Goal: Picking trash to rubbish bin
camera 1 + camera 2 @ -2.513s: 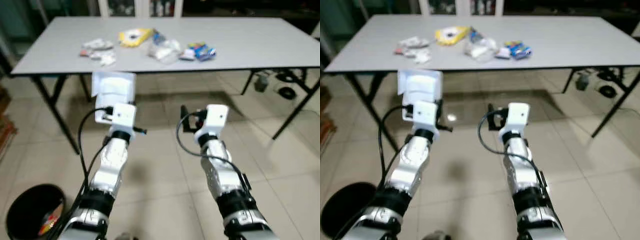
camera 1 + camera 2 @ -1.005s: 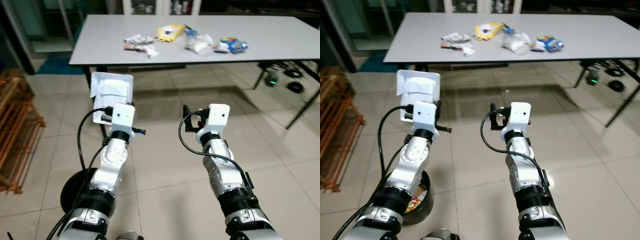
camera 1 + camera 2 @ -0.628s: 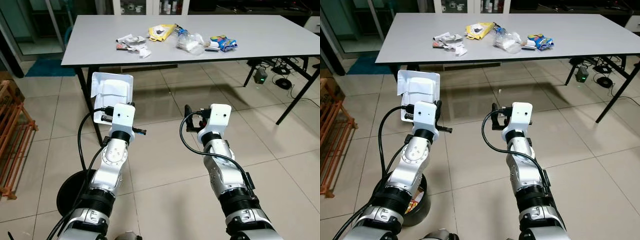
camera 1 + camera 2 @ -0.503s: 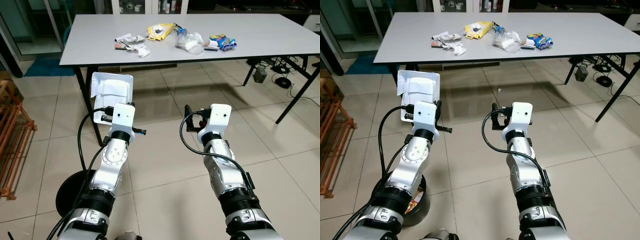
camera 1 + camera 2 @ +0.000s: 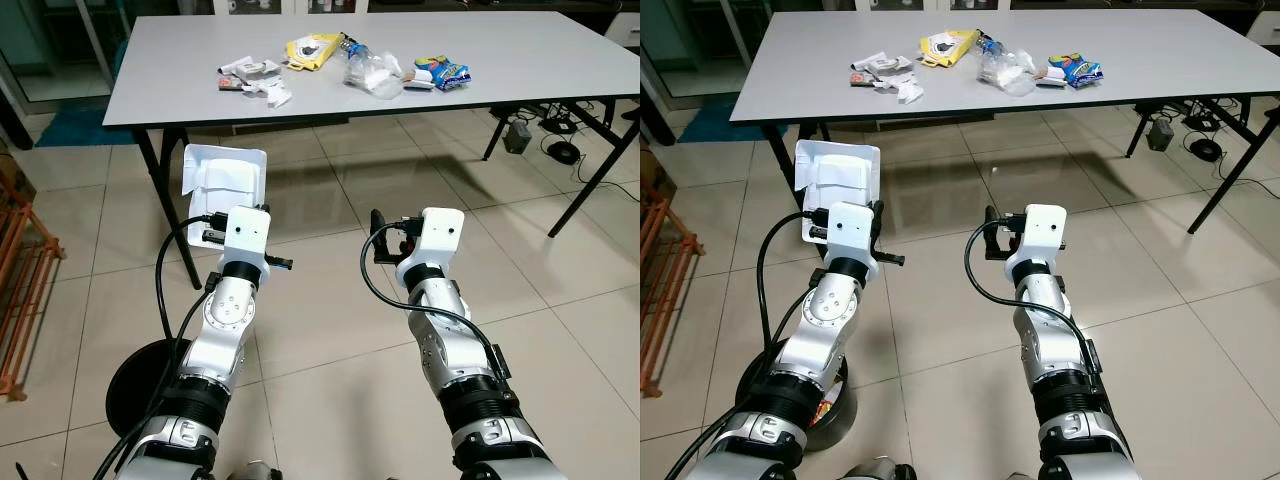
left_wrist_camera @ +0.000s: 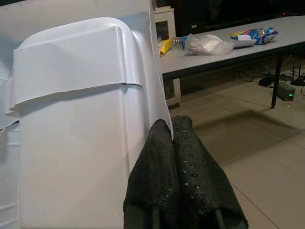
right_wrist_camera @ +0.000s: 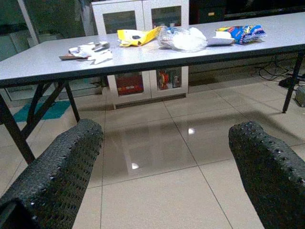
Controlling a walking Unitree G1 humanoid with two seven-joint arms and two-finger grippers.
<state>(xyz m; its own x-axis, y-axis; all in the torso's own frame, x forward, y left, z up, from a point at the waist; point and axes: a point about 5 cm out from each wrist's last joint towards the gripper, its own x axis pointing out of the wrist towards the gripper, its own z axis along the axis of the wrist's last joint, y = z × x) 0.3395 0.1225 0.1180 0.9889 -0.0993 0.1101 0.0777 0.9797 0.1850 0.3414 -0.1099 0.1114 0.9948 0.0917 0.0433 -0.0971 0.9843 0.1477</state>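
Trash, a white tray (image 5: pixel 226 180), is pinched in our left gripper (image 6: pixel 174 143), raised in front of us on the left; the black bin (image 5: pixel 140 375) sits near, low on the left; we should swing left over its mouth before letting go; our right gripper (image 7: pixel 167 157) is spread, empty.

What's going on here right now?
The left gripper holds a white foam container, fingers pinched on its edge, above the tiled floor. The black rubbish bin sits on the floor under the left arm. The right gripper is open and holds nothing. More trash lies on the grey table ahead.
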